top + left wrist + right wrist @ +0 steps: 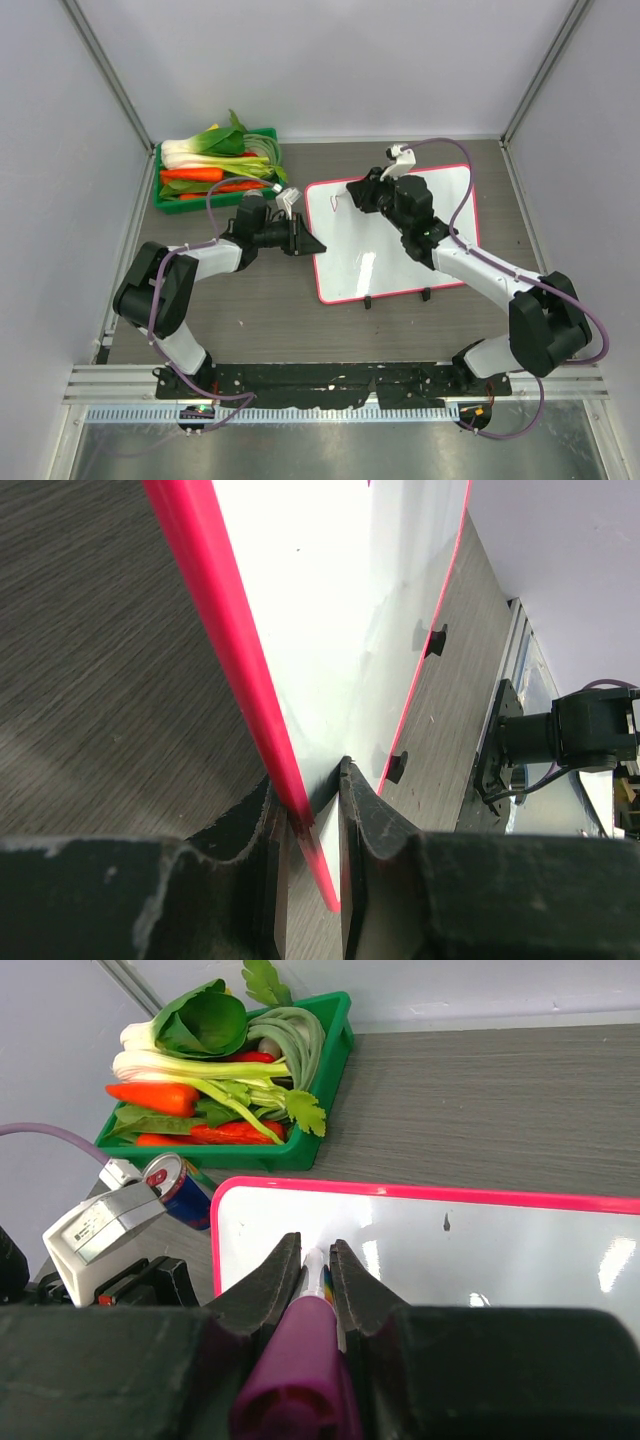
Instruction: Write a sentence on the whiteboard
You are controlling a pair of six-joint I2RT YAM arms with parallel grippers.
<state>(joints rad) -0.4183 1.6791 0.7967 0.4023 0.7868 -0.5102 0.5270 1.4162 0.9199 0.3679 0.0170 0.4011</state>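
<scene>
The whiteboard (400,250) is held tilted up off the table, glossy white with a pink-red frame. My left gripper (306,244) is shut on the frame of its left edge; in the left wrist view the fingers (365,810) pinch the pink rim (225,630). My right gripper (352,195) hovers over the board's top-left corner, shut on a marker (295,1360) with a purple end. The marker's white tip points down at the board (480,1250). No sentence shows on the visible surface, only a small dark speck (446,1222) and a red V-shaped stroke. The spot under the tip is hidden.
A green crate (158,180) of vegetables stands at the back left, seen in the right wrist view too as the crate (250,1155). A blue and red can (180,1192) stands beside the board's corner. Two black feet (368,302) stick out of the board's near edge. Walls enclose the table.
</scene>
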